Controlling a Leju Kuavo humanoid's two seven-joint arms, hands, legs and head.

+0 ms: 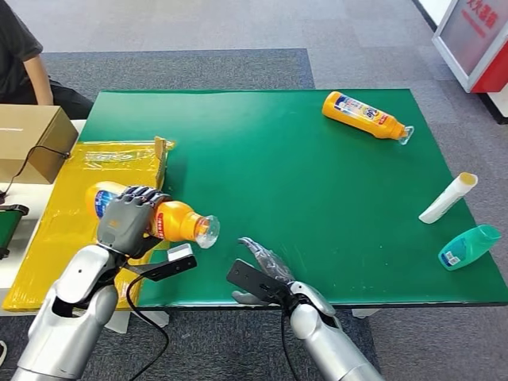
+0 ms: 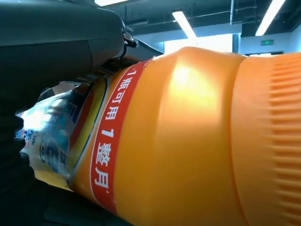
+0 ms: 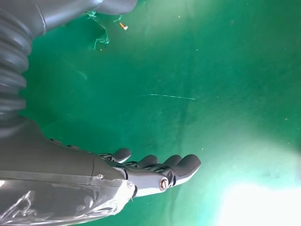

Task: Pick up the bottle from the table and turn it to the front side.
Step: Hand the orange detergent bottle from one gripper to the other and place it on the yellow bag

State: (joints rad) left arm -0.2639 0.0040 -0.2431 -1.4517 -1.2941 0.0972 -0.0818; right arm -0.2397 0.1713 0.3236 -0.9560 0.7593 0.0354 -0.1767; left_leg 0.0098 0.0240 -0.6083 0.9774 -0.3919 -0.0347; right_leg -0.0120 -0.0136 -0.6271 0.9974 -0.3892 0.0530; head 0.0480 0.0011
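The robot's left hand is wrapped around the middle of an orange bottle, with its fingers curled over the top of it. The bottle is at the near left corner of the green table, partly over a yellow plastic sheet. I think it is lifted a little off the table, but from where I stand I can't be sure it isn't resting there.

The bottle lies on its side. Its long way runs left to right across the table. The clear cap points to the right, toward the middle of the table, and the fat bottom end points left over the yellow sheet. Close up, the left wrist view shows a red band with white writing and part of a shiny blue label beside it.

To do this step well, the hand should hold tight so the smooth bottle does not slip, and roll it slowly around its long way until the main label faces up. It should stay low over the table, in case the bottle drops.

The right hand holds nothing. Its fingers are close together and a little curled, just above the green table near the front edge.
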